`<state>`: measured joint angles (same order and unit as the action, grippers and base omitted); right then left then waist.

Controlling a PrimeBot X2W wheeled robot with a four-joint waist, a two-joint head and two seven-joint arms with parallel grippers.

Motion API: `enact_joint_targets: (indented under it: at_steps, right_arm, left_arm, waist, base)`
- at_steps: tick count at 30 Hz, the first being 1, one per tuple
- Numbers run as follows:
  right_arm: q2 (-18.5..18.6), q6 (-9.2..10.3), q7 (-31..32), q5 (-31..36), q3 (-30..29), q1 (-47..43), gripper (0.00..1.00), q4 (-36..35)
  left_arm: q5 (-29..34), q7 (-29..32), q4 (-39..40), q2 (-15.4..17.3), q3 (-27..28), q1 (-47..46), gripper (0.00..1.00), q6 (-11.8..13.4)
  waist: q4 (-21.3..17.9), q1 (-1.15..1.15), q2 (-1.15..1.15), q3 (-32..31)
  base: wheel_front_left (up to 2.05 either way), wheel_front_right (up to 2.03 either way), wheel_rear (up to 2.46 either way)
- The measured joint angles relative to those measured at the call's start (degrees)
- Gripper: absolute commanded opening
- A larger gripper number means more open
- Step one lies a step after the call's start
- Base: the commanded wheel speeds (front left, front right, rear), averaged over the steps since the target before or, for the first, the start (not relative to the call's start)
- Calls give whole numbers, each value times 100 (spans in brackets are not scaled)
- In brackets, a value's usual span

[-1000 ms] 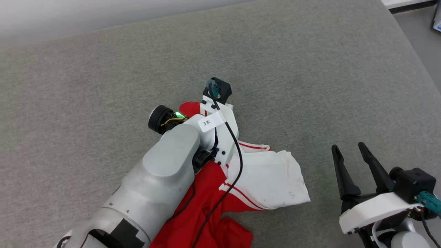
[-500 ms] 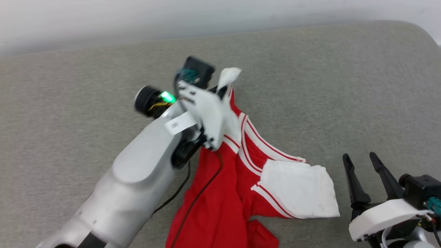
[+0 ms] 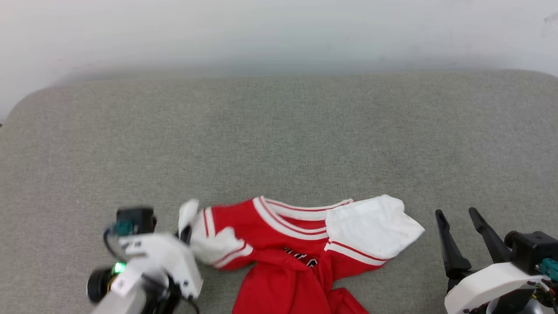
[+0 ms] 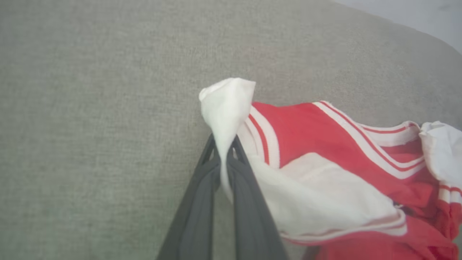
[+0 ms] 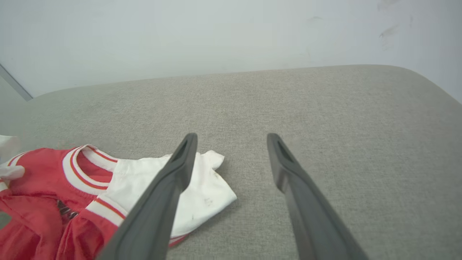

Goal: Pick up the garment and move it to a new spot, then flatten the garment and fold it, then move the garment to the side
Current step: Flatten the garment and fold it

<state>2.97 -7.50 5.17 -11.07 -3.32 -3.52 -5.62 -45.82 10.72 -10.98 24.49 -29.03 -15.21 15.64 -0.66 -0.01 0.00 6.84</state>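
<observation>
**Left arm pulls back with a sleeve; jersey opens out across the cushion**

Since the earlier frames the left arm has drawn back from over the shirt to the lower left of the head view. The head camera has tipped up as well, so more of the pale wall (image 3: 279,35) shows. The garment (image 3: 279,231), bunched under the arm a second ago, now stretches sideways with its collar showing.

At the far left, the left gripper (image 3: 186,233) is clamped shut on a white sleeve tip (image 4: 225,101). In the left wrist view the two dark fingers (image 4: 202,202) are pressed together, and the cloth rises between them in a small white peak. That end of the shirt looks lifted, though how far it stands off the surface cannot be told.

Moving right, the red body of the garment lies on the grey fabric surface (image 3: 279,131) near the head view's lower edge. The striped collar (image 3: 296,211) faces the wall, and a bit of black-and-white lettering (image 3: 301,261) sits below it among folds. The lower part is crumpled and runs out of the picture.

Further right, the other white sleeve (image 3: 370,226) lies flat on the surface, with faint dark marks.

At the far right, the right gripper (image 3: 455,213) stands with its fingers spread wide, empty, just beside that sleeve and not touching it.
</observation>
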Motion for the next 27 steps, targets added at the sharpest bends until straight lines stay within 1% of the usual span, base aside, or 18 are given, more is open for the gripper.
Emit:
enact_joint_targets:
  at_steps: [3, 5, 6, 7, 8, 9, 13, 17, 20, 23, 27]
  right_arm:
    - [0, 0, 67, 11, 22, -27, 100, -47]
    - [0, 0, 113, 14, 34, -36, 100, -75]
    - [0, 0, 133, 15, 42, -41, 100, -84]
    - [0, 0, 151, 29, 49, -48, 100, -97]
    - [0, 0, 172, 43, 58, -57, 100, -118]
    - [0, 0, 192, 48, 69, -62, 100, -134]
    - [0, 0, 252, 59, 75, -76, 100, -178]
    - [0, 0, 375, 88, 96, -124, 100, -193]
    - [5, 0, 558, 58, 114, -125, 100, -167]
    - [34, 0, 791, -25, 175, -125, 100, -103]
    - [156, 0, 1302, -167, 294, -119, 100, 43]
  left_arm:
    - [-253, -169, -9, -31, 156, 578, 0, 103]
    - [-383, -289, -93, -121, 209, 858, 0, 107]
    - [-421, -339, -151, -166, 207, 967, 3, 104]
    - [-472, -413, -212, -216, 227, 1065, 20, 100]
    - [-512, -494, -267, -257, 248, 1131, 46, 69]
    - [-525, -569, -333, -283, 253, 1169, 100, 40]
    - [-350, -1149, -442, -367, 285, 1202, 100, -71]
    - [86, -1914, -445, -337, 272, 1083, 100, -181]
    - [386, -2303, -379, -332, 210, 939, 100, -223]
    - [758, -2502, -192, -336, 208, 829, 100, -235]
    - [1205, -2561, 191, -417, 328, 792, 100, -254]
  waist:
    - [32, 0, 0, -78]
    - [33, 0, 0, -116]
    - [27, 0, 0, -133]
    - [18, 0, 0, -152]
    - [5, 0, 0, -165]
    - [-8, 0, 0, -177]
    - [-56, 0, 0, -228]
    - [-79, 0, 0, -289]
    - [-86, 0, 0, -336]
    - [-87, 0, 0, -378]
    - [-63, 0, 0, -403]
  base:
    - [0, 0, 0]
    - [0, 0, 0]
    - [0, 0, 0]
    - [0, 0, 0]
    - [0, 0, 0]
    - [0, 0, 0]
    - [0, 0, 0]
    - [0, 0, 0]
    - [0, 0, 0]
    - [0, 0, 0]
    - [0, 0, 0]
